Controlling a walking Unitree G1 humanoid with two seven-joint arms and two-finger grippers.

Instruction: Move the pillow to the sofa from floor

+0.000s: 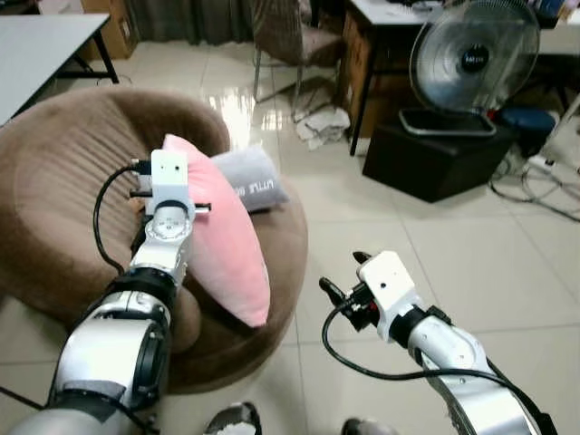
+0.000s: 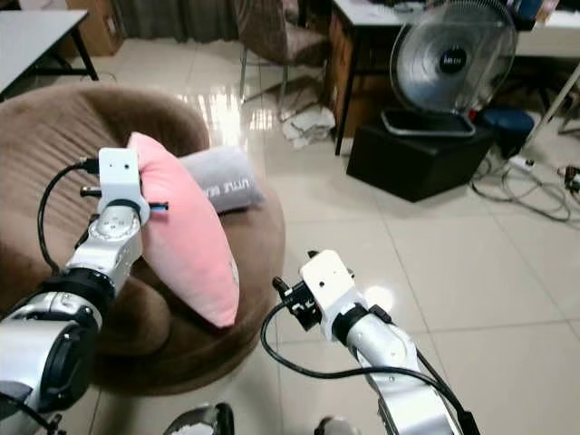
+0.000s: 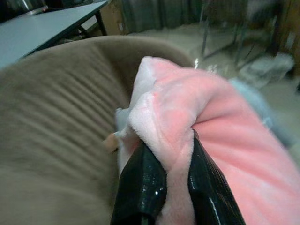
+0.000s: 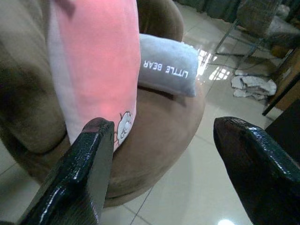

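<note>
The two head views look forward and down from above the arms — both take in the brown sofa (image 1: 63, 181) on the left and the fan (image 1: 473, 59) far right. The left wrist view sits very close, looking along its fingers (image 3: 140, 187) at the pink pillow (image 3: 225, 122). The right wrist view looks from well above the floor — sharing the pillow and grey cushion (image 4: 166, 65).
</note>
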